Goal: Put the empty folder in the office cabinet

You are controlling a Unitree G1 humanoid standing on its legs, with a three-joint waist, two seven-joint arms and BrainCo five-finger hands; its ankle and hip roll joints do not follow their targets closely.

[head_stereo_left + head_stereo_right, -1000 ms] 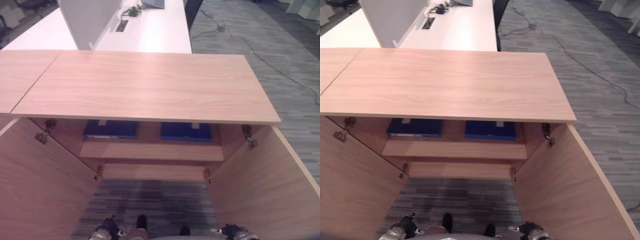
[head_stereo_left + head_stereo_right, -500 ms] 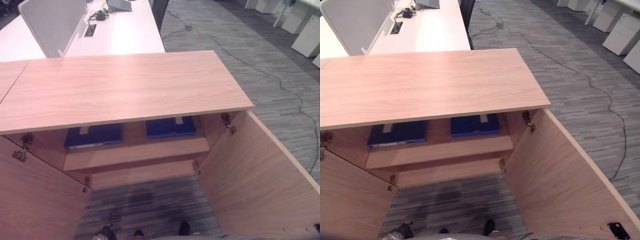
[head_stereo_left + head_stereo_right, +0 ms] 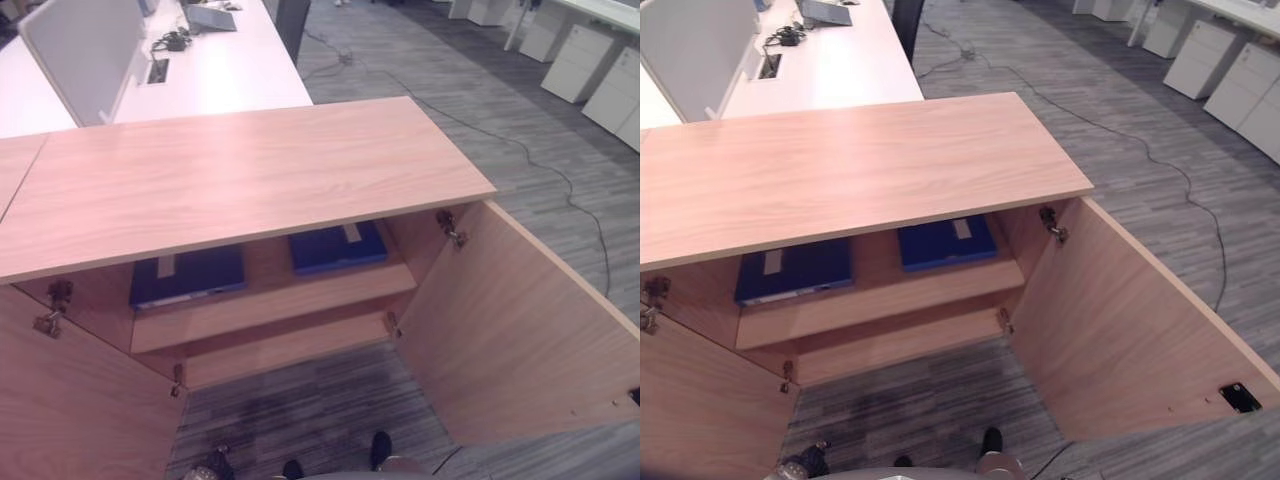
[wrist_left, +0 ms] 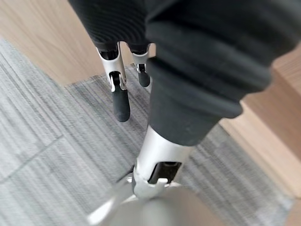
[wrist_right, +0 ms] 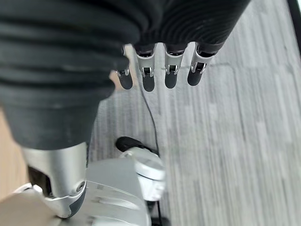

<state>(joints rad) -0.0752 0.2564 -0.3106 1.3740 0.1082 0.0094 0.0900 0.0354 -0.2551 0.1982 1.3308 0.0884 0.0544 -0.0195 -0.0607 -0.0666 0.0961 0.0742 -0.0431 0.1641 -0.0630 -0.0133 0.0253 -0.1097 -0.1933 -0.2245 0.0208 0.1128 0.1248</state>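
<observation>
carpet free by open cabinet, 2 folders shelved; both hands relaxed, empty.

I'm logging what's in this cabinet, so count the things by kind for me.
Blue folders on the upper shelf: 2 (left one, right one)
Open cabinet doors: 2 (left, right)
Shelves: 2 (upper, lower)
Total: 6
</observation>
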